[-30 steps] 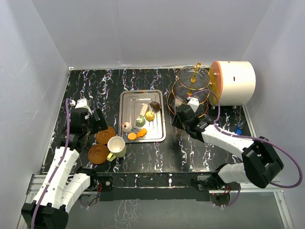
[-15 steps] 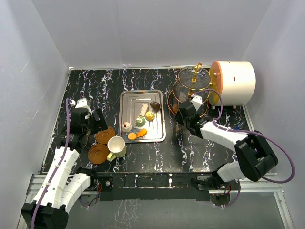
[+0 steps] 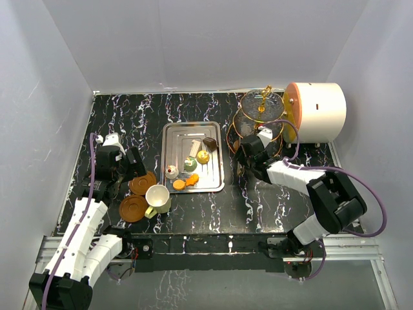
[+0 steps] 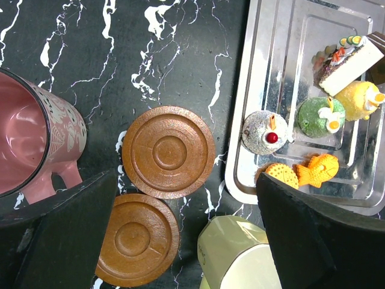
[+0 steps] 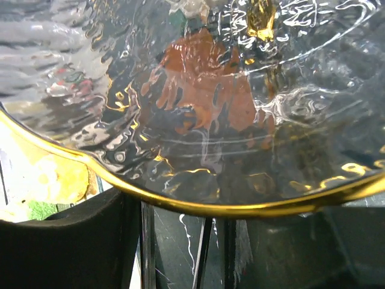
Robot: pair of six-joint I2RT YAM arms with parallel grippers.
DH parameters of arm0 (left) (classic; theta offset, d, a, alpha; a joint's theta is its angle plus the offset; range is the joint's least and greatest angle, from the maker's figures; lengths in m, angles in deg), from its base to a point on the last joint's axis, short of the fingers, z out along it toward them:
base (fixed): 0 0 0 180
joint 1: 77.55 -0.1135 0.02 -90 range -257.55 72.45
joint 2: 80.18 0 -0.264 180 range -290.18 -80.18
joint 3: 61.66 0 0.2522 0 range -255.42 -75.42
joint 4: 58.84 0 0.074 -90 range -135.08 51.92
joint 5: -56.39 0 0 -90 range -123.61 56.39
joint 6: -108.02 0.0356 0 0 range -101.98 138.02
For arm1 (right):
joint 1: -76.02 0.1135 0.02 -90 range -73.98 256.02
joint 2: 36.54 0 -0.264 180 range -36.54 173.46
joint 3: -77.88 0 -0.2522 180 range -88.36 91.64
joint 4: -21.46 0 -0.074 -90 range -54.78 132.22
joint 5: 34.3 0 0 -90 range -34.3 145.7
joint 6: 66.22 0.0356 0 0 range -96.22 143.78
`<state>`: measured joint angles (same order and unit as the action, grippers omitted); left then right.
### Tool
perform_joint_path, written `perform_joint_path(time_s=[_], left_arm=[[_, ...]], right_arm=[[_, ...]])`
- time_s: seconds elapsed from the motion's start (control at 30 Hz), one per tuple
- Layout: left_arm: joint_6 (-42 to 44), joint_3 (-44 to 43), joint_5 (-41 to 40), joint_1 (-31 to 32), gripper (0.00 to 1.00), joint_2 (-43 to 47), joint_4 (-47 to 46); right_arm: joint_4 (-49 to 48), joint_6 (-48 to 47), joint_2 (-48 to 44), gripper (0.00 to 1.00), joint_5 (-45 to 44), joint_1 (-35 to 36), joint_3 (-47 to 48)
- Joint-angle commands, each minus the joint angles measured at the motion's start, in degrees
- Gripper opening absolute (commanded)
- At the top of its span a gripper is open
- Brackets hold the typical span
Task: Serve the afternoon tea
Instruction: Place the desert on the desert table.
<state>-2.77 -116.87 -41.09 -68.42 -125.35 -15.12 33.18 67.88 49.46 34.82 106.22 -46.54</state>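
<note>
Reach changed: your right gripper (image 3: 248,151) has moved in under the stand (image 3: 261,103) at upper right, likely to load it. Its jaws are partly open; I cannot tell whether they are moving. Left gripper (image 4: 186,232) hangs wide over the saucers (image 4: 168,152).

I see a black, white-veined table (image 3: 193,213). On it, left to right: a pink cup (image 4: 24,138), two brown saucers (image 3: 143,183) edge to edge, a cream cup (image 3: 158,197) beside them, a steel tray (image 3: 177,145) mid-table, a tiered glass stand (image 3: 261,103), and a white cylinder (image 3: 319,111) on its side, far right.
</note>
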Motion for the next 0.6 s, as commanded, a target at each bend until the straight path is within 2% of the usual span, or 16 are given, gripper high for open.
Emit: perform_joint_path(time_s=[0.0,0.23,0.57], left_arm=[[0.44,0.01,0.66,0.19,0.99,0.04,-0.56],[0.49,0.06,0.69,0.19,0.99,-0.1,-0.6],[0.49,0.07,0.72,0.19,0.99,-0.1,-0.73]], right_arm=[[-5.37,0.64,0.55,0.46,0.77,-0.55,3.33],[-3.49,0.16,-3.12,0.55,2.12,-0.79,2.02],[3.04,0.6,-9.39,0.54,7.81,-1.03,0.26]])
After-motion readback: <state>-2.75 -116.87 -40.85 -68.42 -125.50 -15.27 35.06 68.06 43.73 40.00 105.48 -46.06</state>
